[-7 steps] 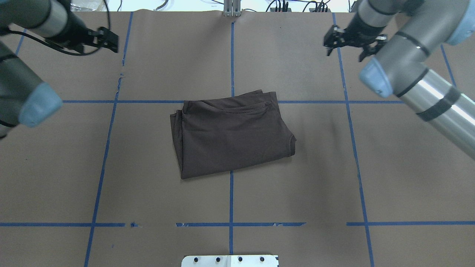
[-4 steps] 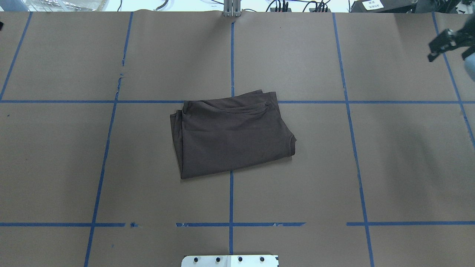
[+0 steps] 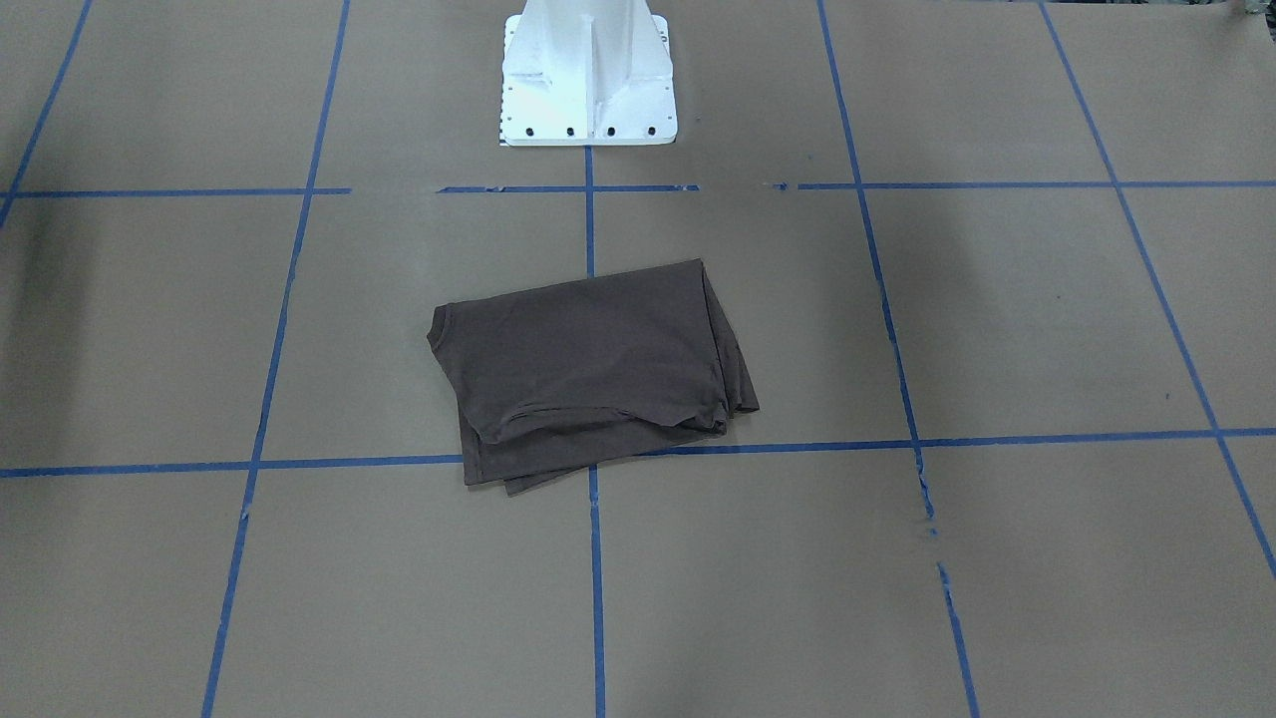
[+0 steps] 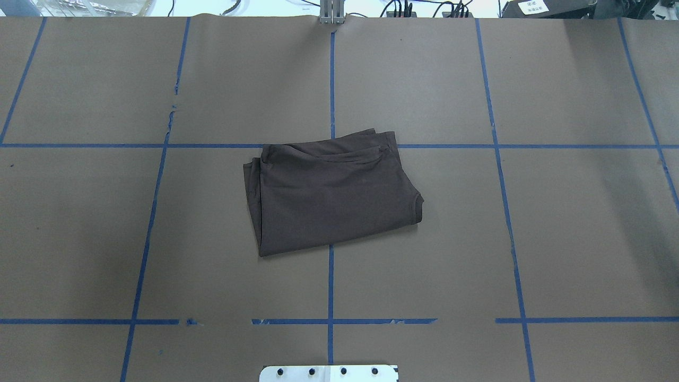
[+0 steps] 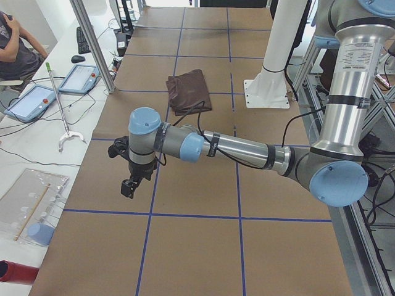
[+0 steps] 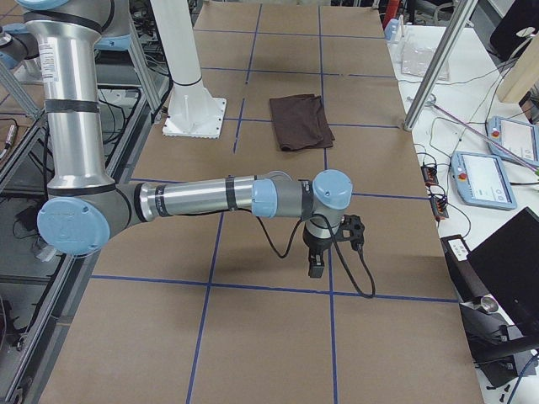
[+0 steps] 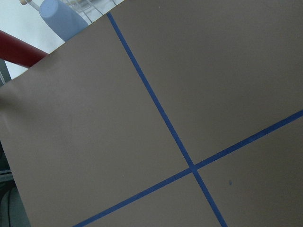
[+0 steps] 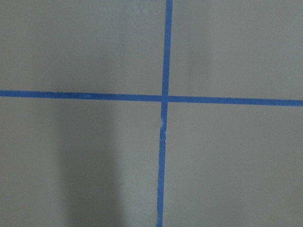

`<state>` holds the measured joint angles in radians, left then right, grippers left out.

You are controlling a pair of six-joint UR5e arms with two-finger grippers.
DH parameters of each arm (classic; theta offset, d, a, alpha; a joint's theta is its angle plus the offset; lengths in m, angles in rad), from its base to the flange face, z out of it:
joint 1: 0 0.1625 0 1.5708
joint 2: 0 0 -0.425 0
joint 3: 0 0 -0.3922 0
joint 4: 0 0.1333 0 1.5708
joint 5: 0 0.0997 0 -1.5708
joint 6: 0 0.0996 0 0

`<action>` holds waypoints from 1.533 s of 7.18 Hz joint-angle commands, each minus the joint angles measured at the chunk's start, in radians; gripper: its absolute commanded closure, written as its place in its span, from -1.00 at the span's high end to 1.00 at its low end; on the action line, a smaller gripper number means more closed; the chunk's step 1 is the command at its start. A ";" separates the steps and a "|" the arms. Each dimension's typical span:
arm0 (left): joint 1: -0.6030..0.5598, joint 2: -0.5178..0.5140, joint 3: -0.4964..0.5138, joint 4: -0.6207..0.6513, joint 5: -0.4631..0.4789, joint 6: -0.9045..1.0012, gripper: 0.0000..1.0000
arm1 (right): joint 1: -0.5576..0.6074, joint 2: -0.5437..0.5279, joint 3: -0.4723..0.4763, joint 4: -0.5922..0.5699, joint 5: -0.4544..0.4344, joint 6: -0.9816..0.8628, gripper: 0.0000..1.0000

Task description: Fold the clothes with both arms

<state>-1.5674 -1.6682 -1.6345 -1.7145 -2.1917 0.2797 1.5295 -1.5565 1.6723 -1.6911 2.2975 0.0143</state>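
T-shirt: the T-shirt (image 4: 331,196) lies as a compact folded rectangle at the table's middle, over a crossing of the blue tape lines (image 4: 331,286). Its stacked edges face away from the robot, and nothing touches it.
Progress: the folding looks done or nearly so. The stacked edges sit a little uneven, so at most some tidying is left.
Left gripper: the left gripper (image 5: 128,190) hangs over bare paper near its table end, well apart from the shirt. Nothing hangs from it, and its jaws are fully open.
Right gripper: the right gripper (image 6: 316,268) hangs near the opposite end with nothing in it. Its jaw gap cannot be told.
Surroundings: brown paper cover (image 4: 583,239), white pedestal base (image 3: 588,70).
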 commanded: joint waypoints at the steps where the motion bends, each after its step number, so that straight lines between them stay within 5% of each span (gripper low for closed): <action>1: -0.008 0.040 0.030 -0.012 -0.013 -0.019 1.00 | 0.039 -0.080 0.001 0.028 0.026 -0.004 1.00; 4: -0.005 0.099 -0.042 0.163 -0.032 -0.022 1.00 | 0.133 -0.123 0.003 0.105 0.132 -0.008 1.00; 5: -0.005 0.102 -0.038 0.164 -0.096 -0.025 1.00 | 0.146 -0.120 0.009 0.106 0.149 -0.008 1.00; 11: -0.005 0.100 -0.039 0.164 -0.091 -0.027 1.00 | 0.103 -0.108 0.075 0.099 0.125 0.108 1.00</action>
<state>-1.5723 -1.5677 -1.6732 -1.5509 -2.2846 0.2531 1.6516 -1.6651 1.7387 -1.5917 2.4243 0.1051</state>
